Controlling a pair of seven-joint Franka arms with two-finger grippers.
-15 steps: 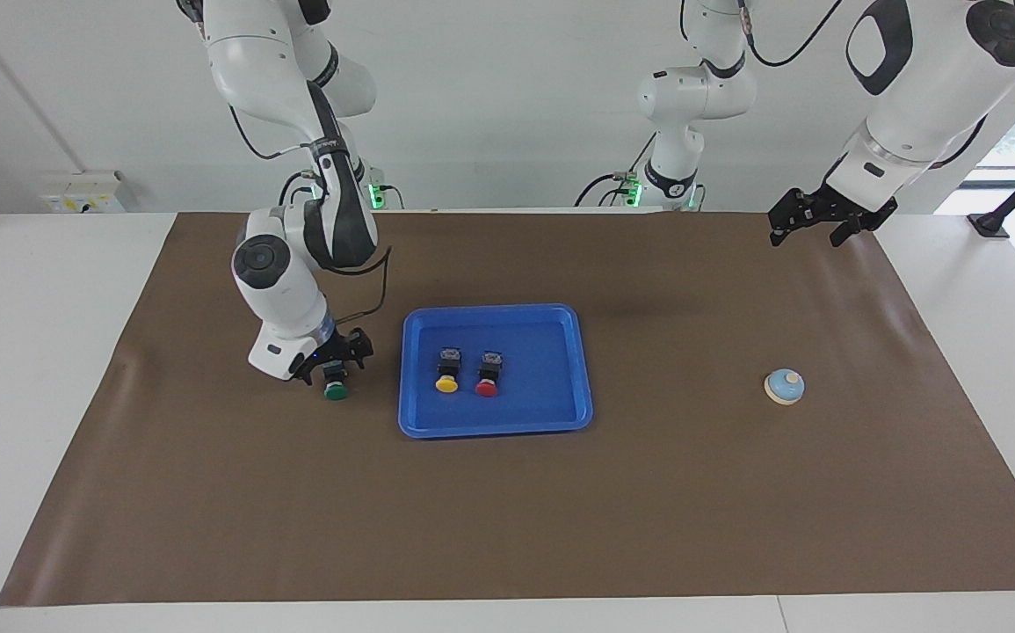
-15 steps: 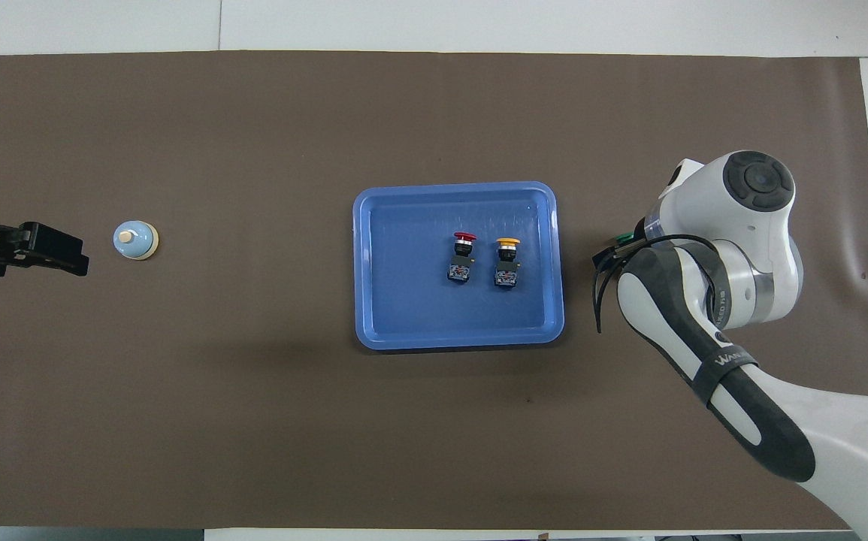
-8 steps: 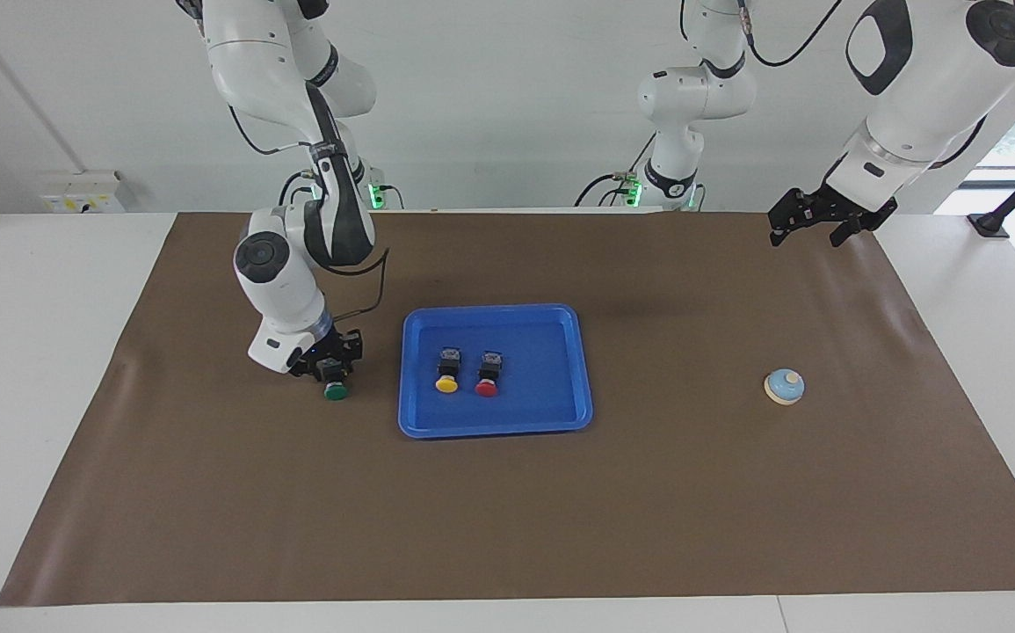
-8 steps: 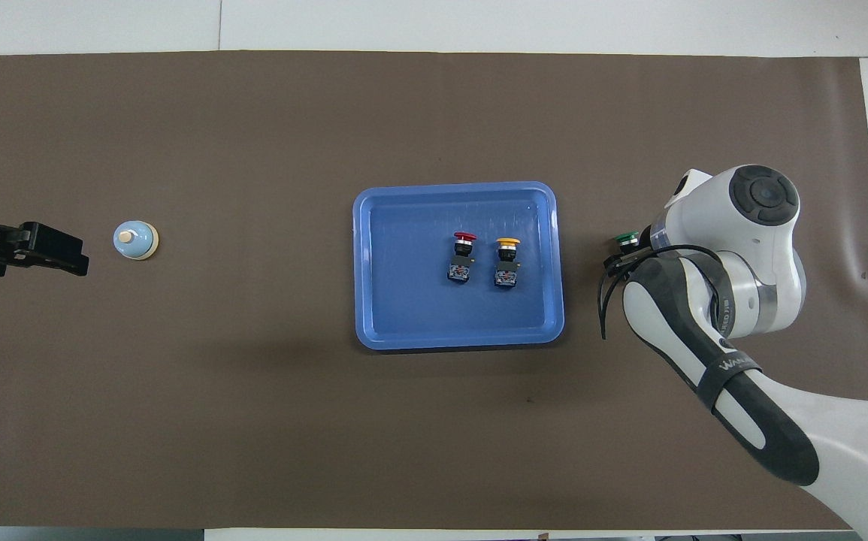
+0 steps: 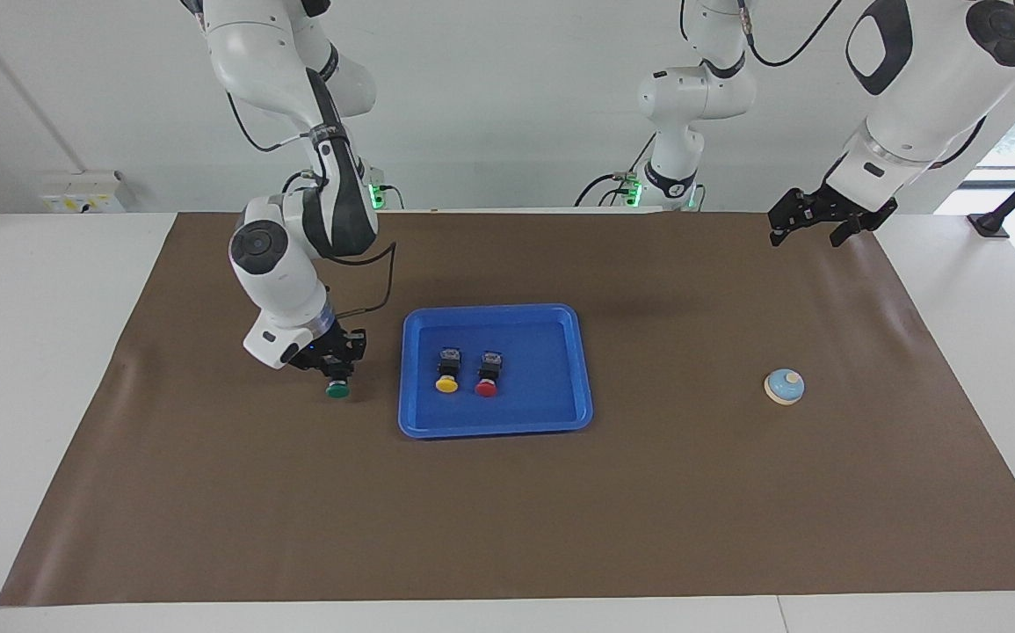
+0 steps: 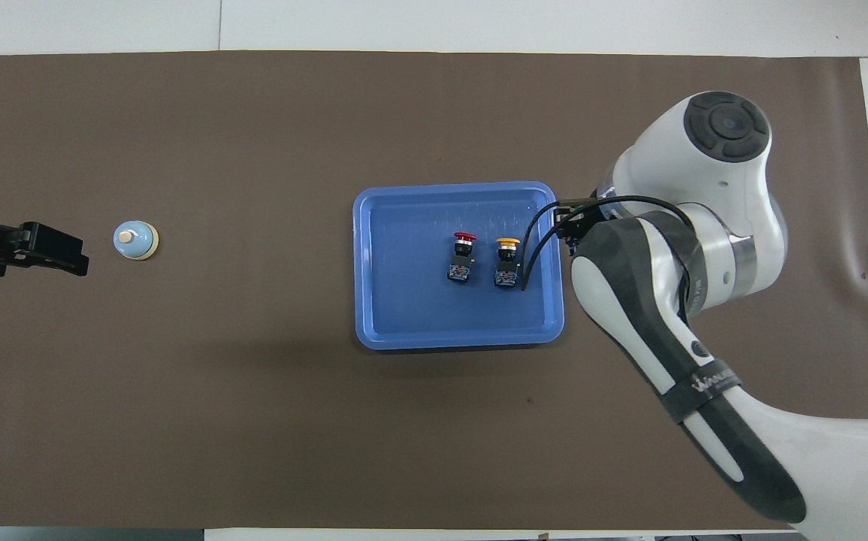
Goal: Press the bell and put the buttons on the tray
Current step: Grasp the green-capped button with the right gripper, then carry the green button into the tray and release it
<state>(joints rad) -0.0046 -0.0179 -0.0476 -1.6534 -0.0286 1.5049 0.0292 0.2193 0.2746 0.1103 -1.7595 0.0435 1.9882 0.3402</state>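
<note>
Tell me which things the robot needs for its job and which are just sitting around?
Needed for the job:
- bell
- yellow button and red button, in the blue tray
- green button, held by the right gripper
- left gripper, open, waiting

Just there:
- brown mat
- white table

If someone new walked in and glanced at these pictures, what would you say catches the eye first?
Probably the bright blue tray at the middle of the brown mat, with the yellow button and red button side by side in it. Next, the right gripper beside the tray, shut on the green button. The small bell sits alone toward the left arm's end.
</note>
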